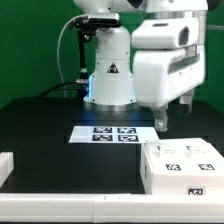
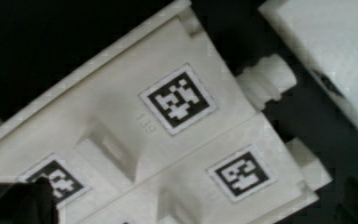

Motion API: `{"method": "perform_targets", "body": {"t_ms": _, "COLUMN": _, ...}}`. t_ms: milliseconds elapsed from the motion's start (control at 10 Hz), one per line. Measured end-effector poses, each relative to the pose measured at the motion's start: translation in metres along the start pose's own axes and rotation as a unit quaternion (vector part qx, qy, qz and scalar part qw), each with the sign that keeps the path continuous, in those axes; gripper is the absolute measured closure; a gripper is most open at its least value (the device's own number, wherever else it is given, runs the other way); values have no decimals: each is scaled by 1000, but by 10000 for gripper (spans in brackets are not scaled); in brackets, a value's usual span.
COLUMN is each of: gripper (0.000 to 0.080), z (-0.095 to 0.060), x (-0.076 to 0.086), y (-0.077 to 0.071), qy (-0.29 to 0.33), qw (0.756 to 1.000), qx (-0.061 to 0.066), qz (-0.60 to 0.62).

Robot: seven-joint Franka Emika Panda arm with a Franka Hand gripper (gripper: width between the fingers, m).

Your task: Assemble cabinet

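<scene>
Two cabinet parts show in the exterior view. The cabinet box (image 1: pixel 185 165) sits on the black table (image 1: pixel 40 130) toward the exterior view's right, and a white panel (image 1: pixel 5 168) lies well apart at the left edge. The gripper (image 1: pixel 174 114) hangs just above the box's rear edge, fingers spread and holding nothing. The marker board (image 1: pixel 113 133) lies near it.

The wrist view shows the box's tagged top (image 2: pixel 176 100) skewed across the frame, with what looks like a small round knob (image 2: pixel 274 75) at its edge. My judgement is that the wrist should be squared to the box's sides before descending, so the fingers straddle a wall cleanly.
</scene>
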State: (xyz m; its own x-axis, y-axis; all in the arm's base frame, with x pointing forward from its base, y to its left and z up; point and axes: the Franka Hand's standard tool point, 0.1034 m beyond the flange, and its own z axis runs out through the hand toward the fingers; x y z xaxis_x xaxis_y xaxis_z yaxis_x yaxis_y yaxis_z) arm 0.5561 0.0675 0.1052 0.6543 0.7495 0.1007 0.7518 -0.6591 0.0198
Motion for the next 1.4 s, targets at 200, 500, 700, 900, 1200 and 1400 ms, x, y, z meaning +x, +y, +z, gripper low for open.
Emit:
{"method": "perform_targets", "body": {"t_ms": 200, "gripper": 5, "z": 6, "x": -10, "y": -27, "qy": 62, "qw": 989, "qx": -37, "qz": 129}}
{"method": "perform_targets", "body": {"t_ms": 500, "gripper": 5, "z": 12, "x": -15, "y": -37, "qy": 72, "qw": 975, "qx": -30, "qz": 206}}
{"method": "perform_targets", "body": {"t_ms": 700, "gripper": 5, "z": 13, "x": -16, "y": -39, "qy": 72, "qw": 973, "qx": -26, "qz": 218}}
{"method": "perform_targets", "body": {"t_ms": 900, "gripper": 5, "z": 19, "x": -17, "y": -58, "qy": 114, "qw": 936, "qx": -31, "qz": 331}}
{"method": "perform_targets", "body": {"t_ms": 1200, "gripper": 5, "z": 32, "x": -20, "y": -63, "qy": 125, "qw": 935, "qx": -37, "qz": 329}}
{"method": "perform_targets", "body": {"t_ms": 1400, "gripper": 5, "z": 33, "x": -20, "y": -63, "qy": 125, "qw": 936, "qx": -37, "qz": 327}}
